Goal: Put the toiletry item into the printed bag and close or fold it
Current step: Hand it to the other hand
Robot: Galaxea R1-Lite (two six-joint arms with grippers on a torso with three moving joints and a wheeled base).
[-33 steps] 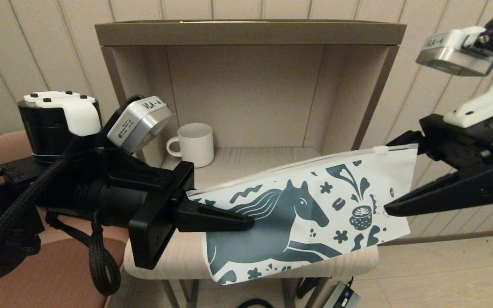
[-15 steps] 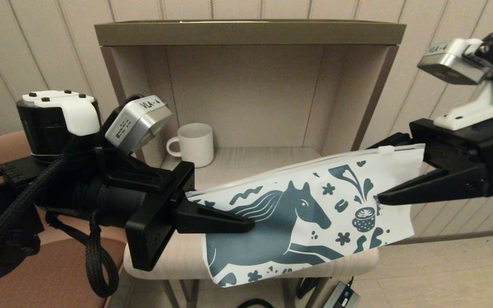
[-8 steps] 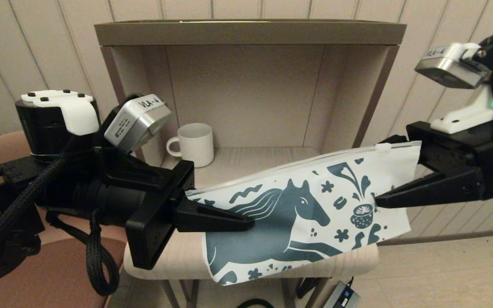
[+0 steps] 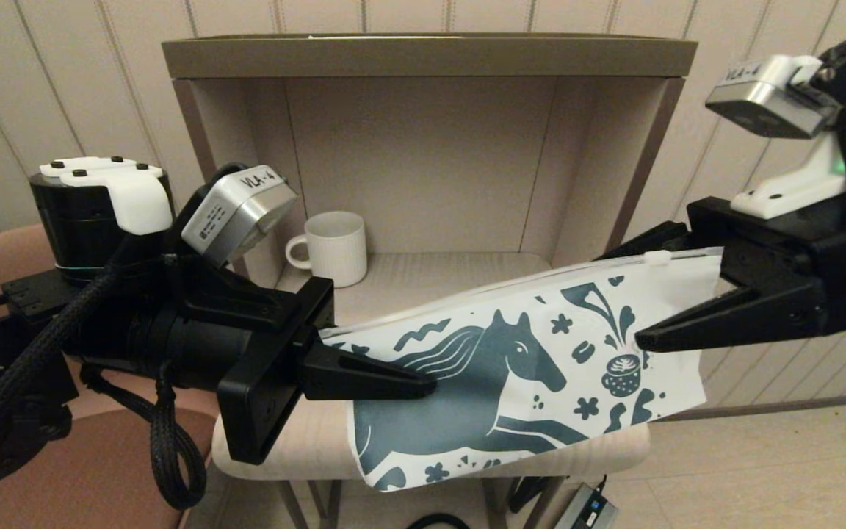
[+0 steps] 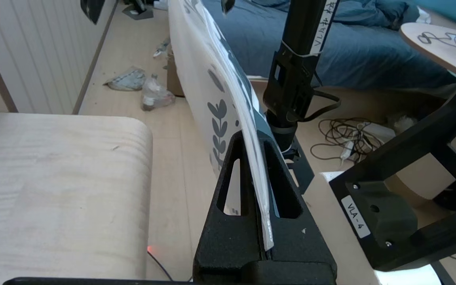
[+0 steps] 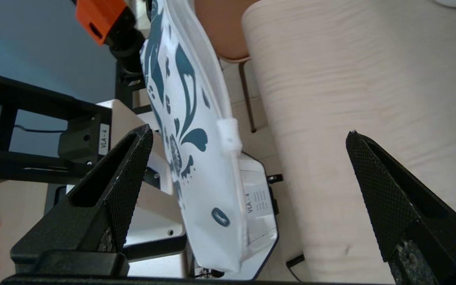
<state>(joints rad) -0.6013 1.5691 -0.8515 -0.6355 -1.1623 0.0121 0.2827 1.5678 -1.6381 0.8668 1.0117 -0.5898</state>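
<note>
while the left gripper (image 4: 393, 382) pinches one end of the printed bag (image 4: 511, 367) between its closed black wedge-shaped jaws, the soft white pouch with its teal horse hangs stretched in the air above the pale wood-grain desk (image 4: 305, 433), its white zip slider (image 4: 656, 257) at the top edge; the right gripper (image 6: 247, 158) has textured jaws spread wide, straddling the far end without touching; a ribbed white mug (image 4: 331, 248) stands in the shelf alcove behind

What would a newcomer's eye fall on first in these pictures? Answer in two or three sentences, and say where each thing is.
The printed bag, white with a dark teal horse, hangs in mid-air in front of the open shelf unit. The left gripper is clamped on one end of it, while the right gripper stands wide open around the other end, near the zip slider. A white mug sits inside the shelf unit.
</note>
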